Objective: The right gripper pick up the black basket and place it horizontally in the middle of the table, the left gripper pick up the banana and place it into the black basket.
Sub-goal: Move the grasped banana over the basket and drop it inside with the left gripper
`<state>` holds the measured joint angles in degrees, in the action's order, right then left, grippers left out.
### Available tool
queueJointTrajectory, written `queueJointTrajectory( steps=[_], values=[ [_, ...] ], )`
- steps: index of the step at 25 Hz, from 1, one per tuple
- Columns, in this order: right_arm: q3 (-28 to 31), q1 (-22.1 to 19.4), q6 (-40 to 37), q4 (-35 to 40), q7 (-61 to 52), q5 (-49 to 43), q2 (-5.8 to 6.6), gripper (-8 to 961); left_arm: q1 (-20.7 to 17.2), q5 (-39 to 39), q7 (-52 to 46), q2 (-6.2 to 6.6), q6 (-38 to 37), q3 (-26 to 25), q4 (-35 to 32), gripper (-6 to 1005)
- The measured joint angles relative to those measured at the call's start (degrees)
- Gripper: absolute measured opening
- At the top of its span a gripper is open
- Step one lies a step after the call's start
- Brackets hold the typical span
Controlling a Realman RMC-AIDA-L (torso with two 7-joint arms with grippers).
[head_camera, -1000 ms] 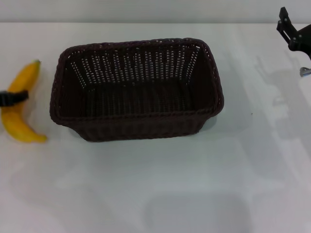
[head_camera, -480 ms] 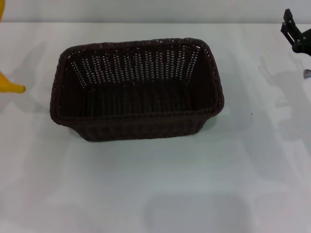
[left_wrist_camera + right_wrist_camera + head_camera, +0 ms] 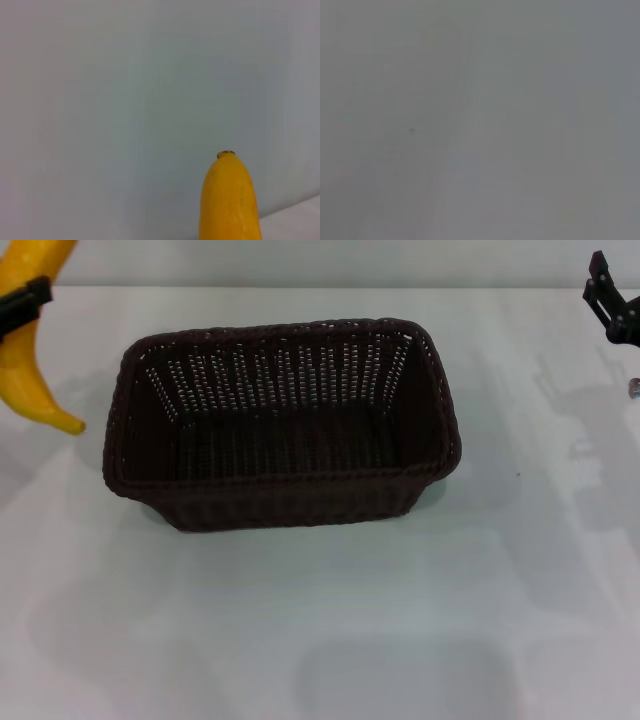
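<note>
1 banana (image 3: 28, 350), 1 black basket (image 3: 280, 425)

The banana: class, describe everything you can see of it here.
The banana is a single curved fruit, smooth yellow-orange skin, hanging lifted off the table at the far left, beside the black basket and not in it. The left gripper clamps its upper part; its lower tip points toward the basket. The wrist view shows a small dark end.
</note>
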<state>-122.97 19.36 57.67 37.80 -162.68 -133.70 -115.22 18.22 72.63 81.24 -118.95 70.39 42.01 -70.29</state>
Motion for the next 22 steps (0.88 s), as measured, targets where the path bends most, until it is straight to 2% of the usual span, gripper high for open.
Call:
queueJointTrajectory(
  steps=[10,16,22],
  values=[
    [0.04,0.04,0.00,-0.01,0.00,-0.17,0.00,811,1.32,2.79,8.58,0.11,5.14,1.60,0.99,494],
    [0.05,0.06,0.11,0.01,0.00,-0.38,0.06,811,1.55,10.56,19.28,0.06,7.30,4.21,6.07,494],
    [-0.32,-0.32,0.65,0.05,0.00,-0.42,0.09,811,2.72,16.29,29.10,-0.07,7.67,4.97,14.00,495]
  ],
)
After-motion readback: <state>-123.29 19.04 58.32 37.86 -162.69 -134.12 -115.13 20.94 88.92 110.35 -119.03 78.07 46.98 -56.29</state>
